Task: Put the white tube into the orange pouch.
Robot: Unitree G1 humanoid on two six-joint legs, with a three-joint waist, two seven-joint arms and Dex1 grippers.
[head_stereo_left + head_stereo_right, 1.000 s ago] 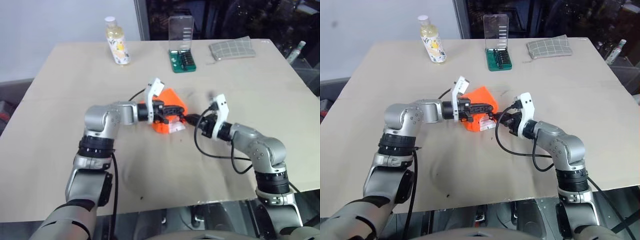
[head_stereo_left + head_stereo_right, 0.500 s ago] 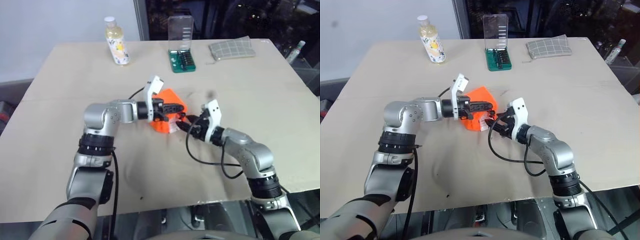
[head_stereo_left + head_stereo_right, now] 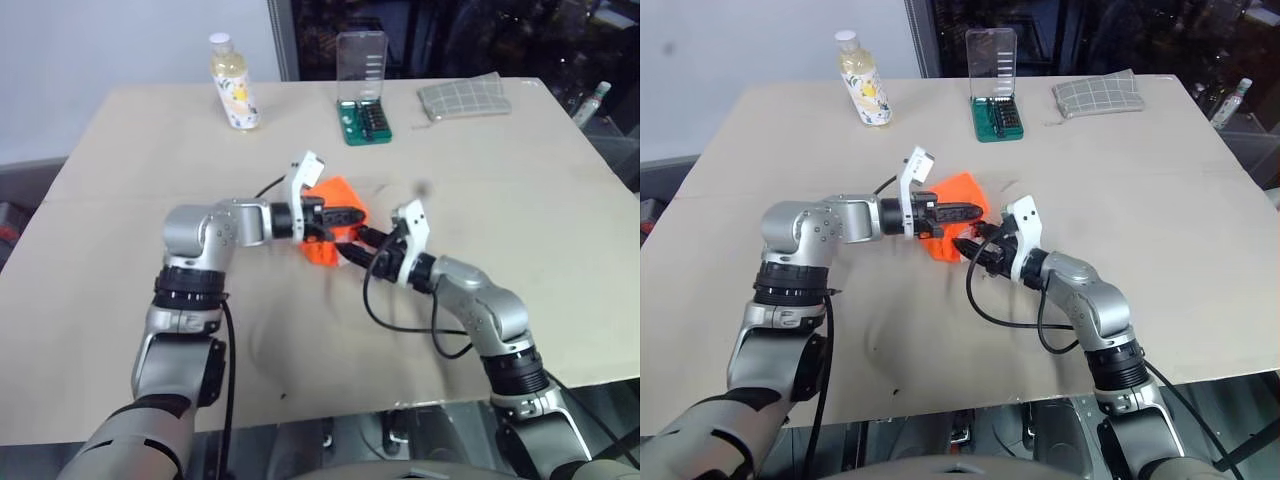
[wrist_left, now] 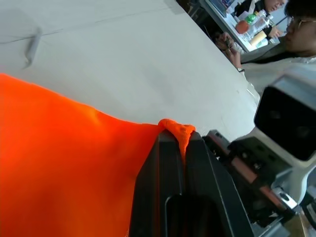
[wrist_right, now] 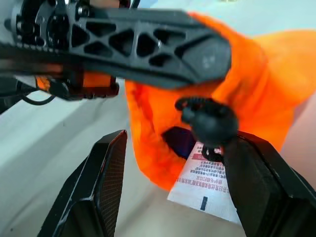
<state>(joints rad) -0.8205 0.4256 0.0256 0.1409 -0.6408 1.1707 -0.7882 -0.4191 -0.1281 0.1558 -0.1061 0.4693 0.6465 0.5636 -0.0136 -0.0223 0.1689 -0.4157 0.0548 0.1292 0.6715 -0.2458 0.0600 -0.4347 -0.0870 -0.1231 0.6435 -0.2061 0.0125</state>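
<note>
You have a bright orange pouch (image 3: 958, 190) nipped in the black left pincer (image 3: 970, 210). White tube (image 5: 207, 183) sticking from its mouth, between the black fingers of the right pincer (image 3: 962, 246), shows red and black print (too fine to read). Beyond both pincers: yellowish bottle (image 3: 232, 85) with white cap, green bit case (image 3: 365, 118), grey checked cloth pouch (image 3: 464, 97). Counter (image 3: 150, 150) plain tan.

White tube (image 5: 205, 185), its end protruding from the mouth of the orange pouch (image 5: 247, 89): a red band and several lines of fine dark print above a small dark mark, none of it legible. Bottle (image 3: 233, 83), at the table's far edge beyond the pouch: patterned label, no readable text.
</note>
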